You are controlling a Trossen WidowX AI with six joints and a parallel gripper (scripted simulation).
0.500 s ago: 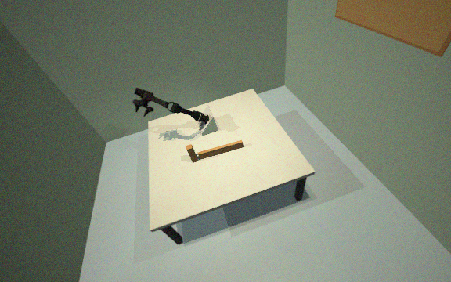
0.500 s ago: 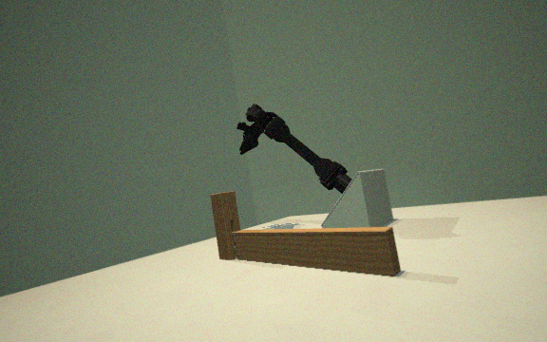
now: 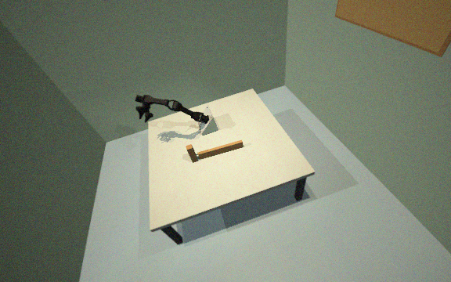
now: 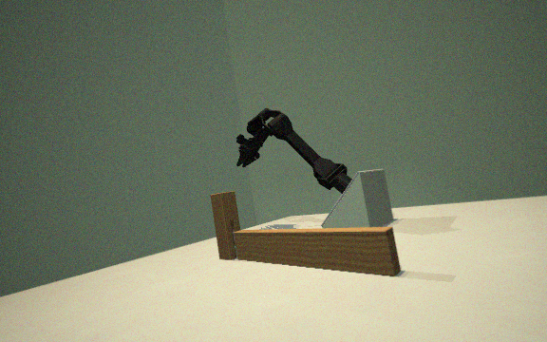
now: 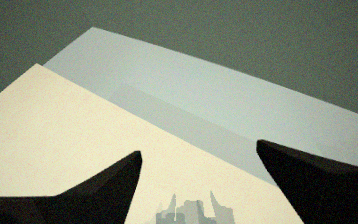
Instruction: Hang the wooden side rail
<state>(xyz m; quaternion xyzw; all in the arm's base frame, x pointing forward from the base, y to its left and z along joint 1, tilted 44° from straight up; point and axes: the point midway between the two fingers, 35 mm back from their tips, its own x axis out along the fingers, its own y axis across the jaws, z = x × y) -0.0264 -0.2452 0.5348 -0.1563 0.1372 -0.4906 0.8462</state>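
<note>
The wooden side rail (image 3: pixel 221 150) (image 4: pixel 316 251) stands on its long edge on the table, its far end resting on the table top. Its other end is close beside the upright wooden headboard post (image 3: pixel 192 153) (image 4: pixel 226 228), with only a narrow gap visible. The hooks, slot and pins are too small or hidden, so I cannot tell whether the hooks sit on the pins. My gripper (image 3: pixel 143 118) (image 4: pixel 241 165) (image 5: pixel 198 150) is open and empty, high up and well away from rail and post. Neither shows in the wrist view.
The table (image 3: pixel 225 184) (image 4: pixel 112 299) (image 5: pixel 35 125) carries the arm's grey wedge-shaped mount (image 3: pixel 211 128) (image 4: pixel 379 197), behind the rail. The gripper hangs by the table's left edge in the top view. An orange-brown panel (image 3: pixel 402 23) is at the upper right, far from the arm.
</note>
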